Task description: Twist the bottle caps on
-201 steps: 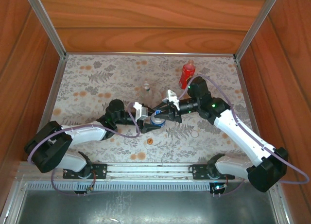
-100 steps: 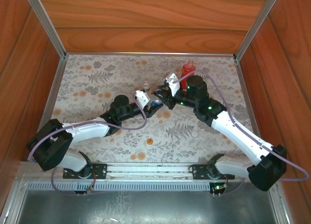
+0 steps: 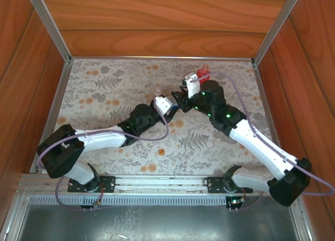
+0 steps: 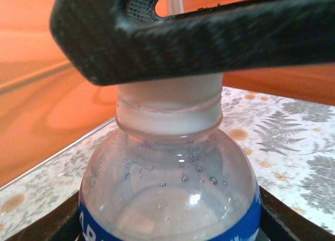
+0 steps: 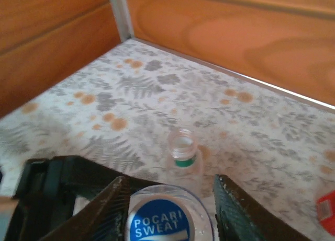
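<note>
- My left hand reaches to the middle of the floral tabletop and is closed on the short clear bottle. Its fingers bear on the body at the blue label band, one on each side.
- The short clear bottle is neck up in that grip, with droplets on the inside of its shoulder. Whether its base rests on the tabletop I cannot tell.
- The blue cap, printed POCARI SWEAT, sits on top of that bottle's neck. How far it is threaded down I cannot tell.
- My right hand meets the cap from above, with one finger on each side, close to its rim. The jaws stand partly apart, and I cannot tell whether the pads press on the cap.
- The slim clear bottle stands upright on the tabletop just beyond both hands, its mouth uncapped and a green ring at its neck.
- The red bottle stands farther back on the right, beside my right wrist.
- The orange cap lies near the front of the tabletop, well apart from the bottles.
- The white cap lies to the right of the orange cap, near my right forearm.
</note>
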Tool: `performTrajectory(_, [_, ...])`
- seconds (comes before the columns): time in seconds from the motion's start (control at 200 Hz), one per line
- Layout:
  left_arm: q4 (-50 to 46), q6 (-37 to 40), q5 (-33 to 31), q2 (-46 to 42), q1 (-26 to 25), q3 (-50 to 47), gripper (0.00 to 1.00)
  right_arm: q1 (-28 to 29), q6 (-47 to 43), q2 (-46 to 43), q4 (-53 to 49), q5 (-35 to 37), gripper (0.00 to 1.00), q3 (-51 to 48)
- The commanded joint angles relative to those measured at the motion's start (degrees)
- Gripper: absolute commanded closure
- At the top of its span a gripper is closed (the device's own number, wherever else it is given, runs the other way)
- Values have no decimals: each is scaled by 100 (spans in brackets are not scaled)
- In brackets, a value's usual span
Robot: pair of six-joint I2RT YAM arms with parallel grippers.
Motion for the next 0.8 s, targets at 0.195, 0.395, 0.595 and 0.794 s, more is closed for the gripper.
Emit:
performTrajectory(0.195, [-73,58,2900,-993,430,-633,48,-584,-1379,-774,-1017,-3067,49,123])
performTrajectory(0.395, [-517,-141,4490,-1141,443,-457,47,-611,-1897,-582,-1854,-4329,48,671])
performTrajectory(0.595, [-525,-458,5280,-1028,446,-225,47,-611,-2241,-348,-2219,-5505,48,909])
performTrajectory(0.794, [-525,-644,5744,-1005,442,-59,47,-611,-2617,-278,-2305,-5739,48,856])
